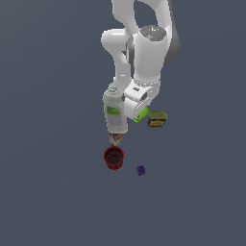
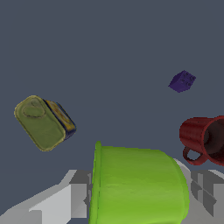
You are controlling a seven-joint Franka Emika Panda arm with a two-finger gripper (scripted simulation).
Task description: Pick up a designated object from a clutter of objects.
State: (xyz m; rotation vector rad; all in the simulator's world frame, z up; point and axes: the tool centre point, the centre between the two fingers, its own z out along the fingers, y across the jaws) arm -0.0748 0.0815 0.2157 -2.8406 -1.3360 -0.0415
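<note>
Evidently the gripper [image 2: 138, 197] sits clamped around the lime-green cup [image 2: 138, 183] at lower centre, ready for lifting.

No text or label can be read.

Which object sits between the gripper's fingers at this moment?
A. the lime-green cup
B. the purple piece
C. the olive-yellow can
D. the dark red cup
A: in the wrist view the lime-green cup fills the space between the gripper fingers, while the others lie apart.
</note>
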